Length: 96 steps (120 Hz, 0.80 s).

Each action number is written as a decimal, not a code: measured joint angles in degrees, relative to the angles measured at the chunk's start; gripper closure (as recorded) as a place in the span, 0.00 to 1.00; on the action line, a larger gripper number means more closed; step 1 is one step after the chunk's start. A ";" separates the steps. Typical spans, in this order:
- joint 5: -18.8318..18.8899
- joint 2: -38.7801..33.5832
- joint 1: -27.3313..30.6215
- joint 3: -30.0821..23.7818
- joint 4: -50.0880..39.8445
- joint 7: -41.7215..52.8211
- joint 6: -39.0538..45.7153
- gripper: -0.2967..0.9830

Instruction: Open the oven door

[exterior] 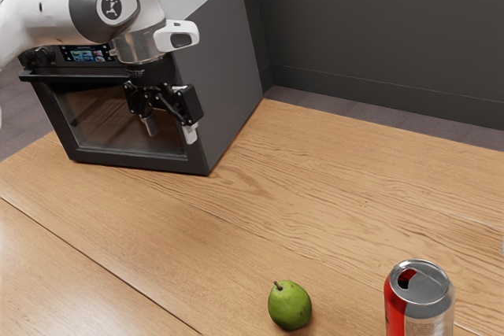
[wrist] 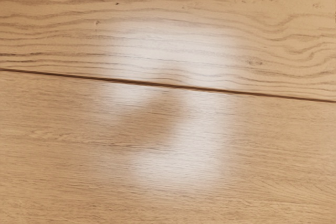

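Two fingers [exterior: 190,133] stand parted, exterior view's left, presumably to draw the closed oven door [exterior: 102,122] by its handle [exterior: 71,79].

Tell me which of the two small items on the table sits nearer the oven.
The green pear. It lies nearer the oven; the red-and-silver can stands farther off, toward the exterior view's right.
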 joint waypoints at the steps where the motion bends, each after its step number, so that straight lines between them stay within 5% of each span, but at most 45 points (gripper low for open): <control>1: 0.00 0.00 -0.01 0.00 0.00 0.01 0.00 0.23; 37: -0.20 -0.53 -0.03 -0.01 0.28 0.20 -0.04 0.23; 49: 0.34 -14.69 -0.73 -0.64 1.39 3.28 -0.07 0.23; 69: 10.49 -20.93 -0.93 7.67 -4.60 18.63 2.29 0.23; 85: 18.77 -33.13 -1.61 11.23 -30.68 31.86 17.56 0.23; 96: 22.64 -35.27 -2.13 14.41 -37.47 39.67 27.43 0.23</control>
